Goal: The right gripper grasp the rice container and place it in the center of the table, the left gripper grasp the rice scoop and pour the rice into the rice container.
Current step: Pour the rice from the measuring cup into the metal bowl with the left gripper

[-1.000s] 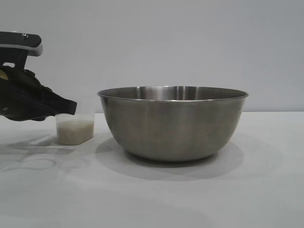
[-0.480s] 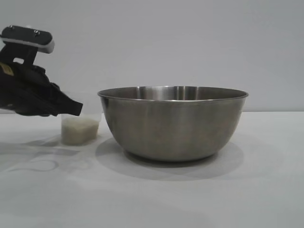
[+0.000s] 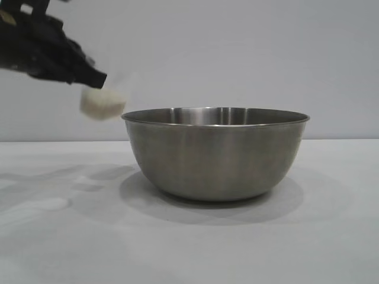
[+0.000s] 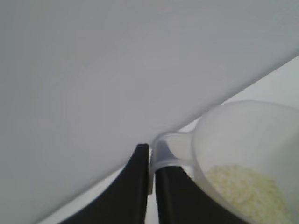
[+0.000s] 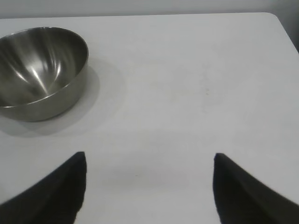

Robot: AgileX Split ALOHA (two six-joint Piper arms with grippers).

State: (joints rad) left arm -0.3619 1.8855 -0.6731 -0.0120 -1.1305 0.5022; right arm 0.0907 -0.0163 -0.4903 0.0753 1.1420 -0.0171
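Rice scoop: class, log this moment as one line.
left hand: shut on rice scoop handle, lifted beside rice container | rice: in scoop | right hand: open, clear

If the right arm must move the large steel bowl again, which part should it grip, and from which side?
Probably the thin rolled rim of the large round stainless-steel bowl, from above on its right side: one finger inside, one outside. The wall is too wide and curved to span. The right gripper is open, away from the bowl.
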